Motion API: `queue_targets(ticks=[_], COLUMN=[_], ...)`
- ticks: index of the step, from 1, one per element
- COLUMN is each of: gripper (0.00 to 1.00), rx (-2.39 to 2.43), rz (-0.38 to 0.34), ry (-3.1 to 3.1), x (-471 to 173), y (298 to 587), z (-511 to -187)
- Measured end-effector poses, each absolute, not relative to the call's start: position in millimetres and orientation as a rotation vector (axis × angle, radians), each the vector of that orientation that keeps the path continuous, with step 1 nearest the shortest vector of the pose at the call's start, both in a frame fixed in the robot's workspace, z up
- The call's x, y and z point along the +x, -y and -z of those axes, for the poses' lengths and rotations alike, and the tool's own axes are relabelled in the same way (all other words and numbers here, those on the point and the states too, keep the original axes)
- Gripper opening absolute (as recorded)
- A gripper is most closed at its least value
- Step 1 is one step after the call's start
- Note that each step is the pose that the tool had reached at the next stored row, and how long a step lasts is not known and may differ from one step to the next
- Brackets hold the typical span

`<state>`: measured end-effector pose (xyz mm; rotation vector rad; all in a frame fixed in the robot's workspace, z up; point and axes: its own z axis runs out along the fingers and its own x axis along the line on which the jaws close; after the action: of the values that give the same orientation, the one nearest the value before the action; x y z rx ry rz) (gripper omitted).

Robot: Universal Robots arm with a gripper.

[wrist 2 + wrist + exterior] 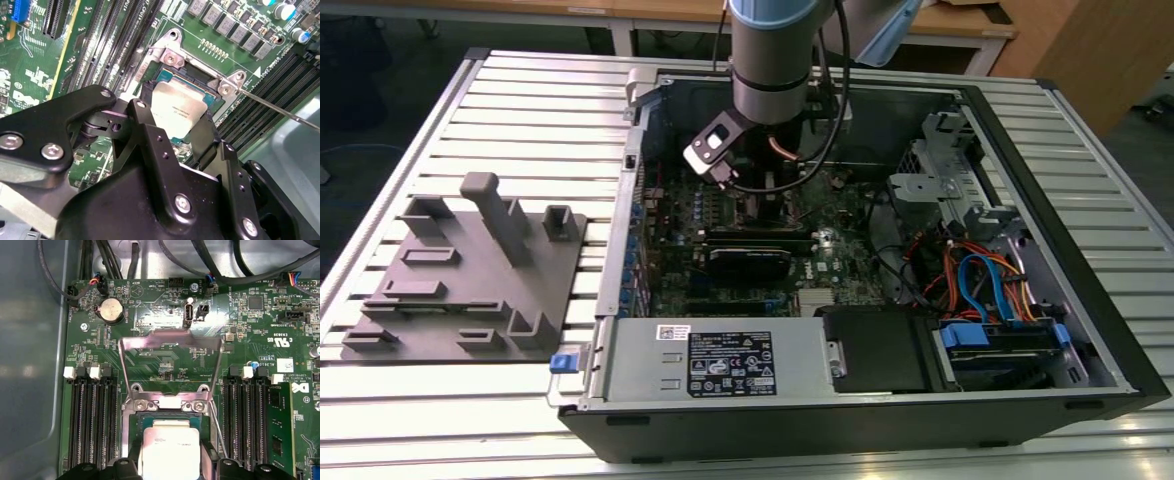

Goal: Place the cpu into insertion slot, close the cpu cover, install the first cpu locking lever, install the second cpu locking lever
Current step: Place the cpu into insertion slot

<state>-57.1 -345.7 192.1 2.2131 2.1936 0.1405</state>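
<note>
So the gripper [175, 131] has its black fingers [150, 135] pressed on two opposite sides of the cpu [177, 107], right over the insertion slot [175, 76]. Can't tell if it's fully seated. A thin metal lever [280, 109] sticks out from the slot's corner, next to the long black memory slots [115, 30].

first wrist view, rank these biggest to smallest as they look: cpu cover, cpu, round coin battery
1. cpu cover, flipped open
2. cpu, partly cut off by the picture's edge, so its gap to the cover is unsure
3. coin battery, clearly smallest
</note>
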Motion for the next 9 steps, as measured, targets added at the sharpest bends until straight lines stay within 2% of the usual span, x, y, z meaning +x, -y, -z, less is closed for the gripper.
queue_targets(ticks=[9], gripper=[0.54], rx=[2.223], rz=[-0.141], ry=[-2.184], x=[-56.7], y=[345.8], z=[-191.6])
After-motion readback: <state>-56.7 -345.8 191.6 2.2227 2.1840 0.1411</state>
